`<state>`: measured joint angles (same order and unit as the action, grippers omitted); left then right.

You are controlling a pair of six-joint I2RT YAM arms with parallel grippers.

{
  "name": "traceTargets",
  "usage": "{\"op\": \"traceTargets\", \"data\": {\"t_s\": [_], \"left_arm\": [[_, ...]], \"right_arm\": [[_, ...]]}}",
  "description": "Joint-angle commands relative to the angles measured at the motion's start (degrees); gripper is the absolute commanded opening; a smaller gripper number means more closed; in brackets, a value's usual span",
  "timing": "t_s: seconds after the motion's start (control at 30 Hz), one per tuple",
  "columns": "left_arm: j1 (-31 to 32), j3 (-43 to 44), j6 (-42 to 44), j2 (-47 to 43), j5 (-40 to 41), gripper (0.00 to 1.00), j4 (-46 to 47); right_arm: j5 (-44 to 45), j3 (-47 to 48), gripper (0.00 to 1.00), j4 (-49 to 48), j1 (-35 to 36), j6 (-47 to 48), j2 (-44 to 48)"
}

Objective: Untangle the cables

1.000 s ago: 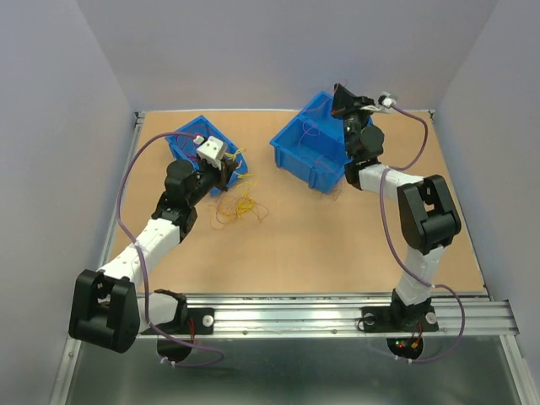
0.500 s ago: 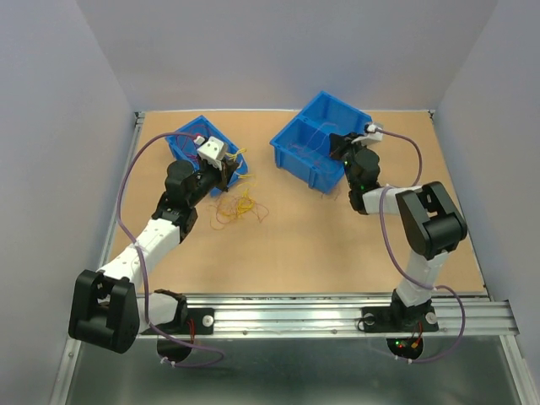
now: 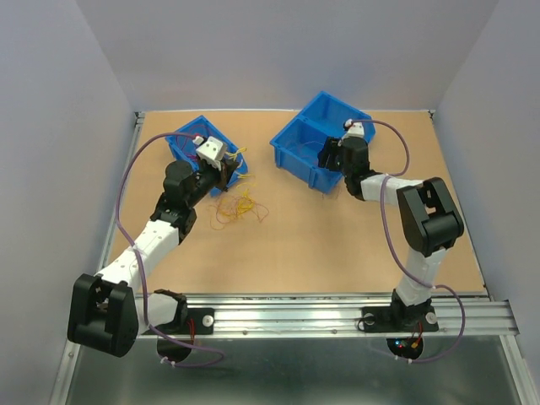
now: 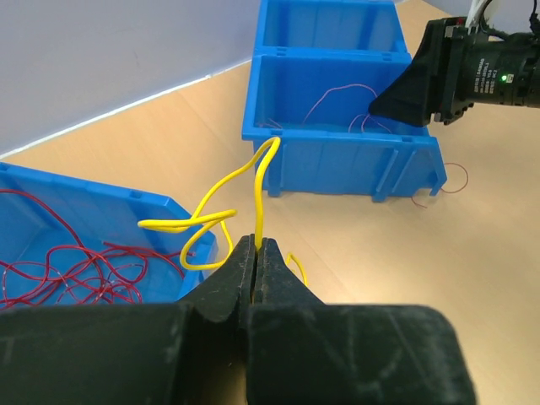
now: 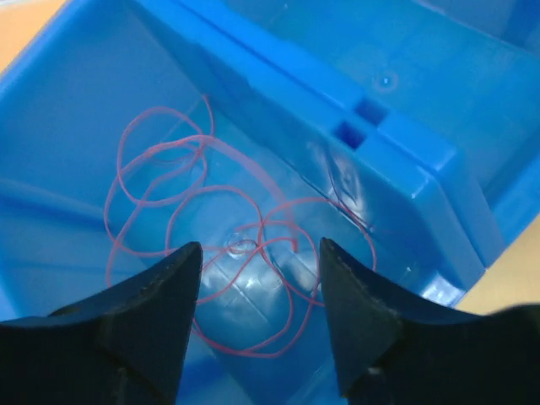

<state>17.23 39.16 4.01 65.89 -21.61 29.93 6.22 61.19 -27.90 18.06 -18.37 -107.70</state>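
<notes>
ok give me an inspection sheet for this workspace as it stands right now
surface: tan tabletop; one thin red wire loop lies loose by the divided bin's corner
job's things: wire tangle on the table; yellow wire lifted; red wires in the small blue bin; pink wire coiled in the divided blue bin
clutter: nothing seen beyond the two bins
grippers: left gripper shut on the yellow wire; right gripper open over the pink wire
cables: purple-grey arm cables hang apart from the tangle
surroundings: grey walls; metal rail at the near edge
</notes>
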Motion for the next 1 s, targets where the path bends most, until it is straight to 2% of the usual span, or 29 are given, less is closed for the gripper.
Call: {"op": "traceTargets", "data": {"t_s": [0.0, 0.03, 0.17, 0.27, 0.3, 0.37, 0.4, 0.5, 0.7, 0.8, 0.97], "left_arm": [[0.26, 1.98, 0.21, -2.16, -1.07, 0.00, 2.15], [0.34, 1.89, 0.30, -2.43, -0.90, 0.00, 2.15], [0.34, 1.71, 0.47, -3.13, -0.63, 0.00, 2.23], [0.34, 1.62, 0.56, -3.13, -0.63, 0.00, 2.23], [0.34, 1.80, 0.56, -2.96, -0.63, 0.00, 2.23], [0.43, 1.80, 0.47, -2.61, -0.72, 0.00, 2.23], [0.43, 1.80, 0.65, -2.61, -0.81, 0.00, 2.23], [0.43, 1.89, 0.56, -2.43, -0.63, 0.00, 2.15], [0.43, 1.80, 0.82, -2.70, 0.16, 0.00, 2.23], [0.43, 1.89, 0.82, -2.34, 0.42, 0.00, 2.23], [0.43, 2.06, 0.91, -1.90, 0.42, 0.00, 2.15]], "right_arm": [[-0.59, -0.44, 0.78, 2.86, -0.13, 0.35, 5.47], [-0.77, -1.67, 0.83, 1.37, -0.14, 0.27, 8.27], [0.02, -8.17, 0.82, 0.65, -0.14, 0.88, 15.75], [0.11, -10.38, 0.76, 3.89, -0.05, 2.46, 21.12], [0.02, -10.65, 0.71, 8.08, -0.13, 3.25, 22.26], [-0.50, -10.13, 0.69, 13.11, -0.14, 3.95, 23.76], [-0.94, -9.51, 0.70, 17.92, -0.14, 4.39, 24.11], [-2.26, -9.42, 0.70, 23.75, -0.14, 5.71, 24.91], [-1.65, -10.65, 0.79, 26.58, -0.14, 7.29, 25.17], [-1.65, -10.04, 0.77, 27.11, -0.14, 7.65, 23.86], [-1.30, -7.40, 0.70, 29.92, -0.14, 8.26, 18.06]]}}
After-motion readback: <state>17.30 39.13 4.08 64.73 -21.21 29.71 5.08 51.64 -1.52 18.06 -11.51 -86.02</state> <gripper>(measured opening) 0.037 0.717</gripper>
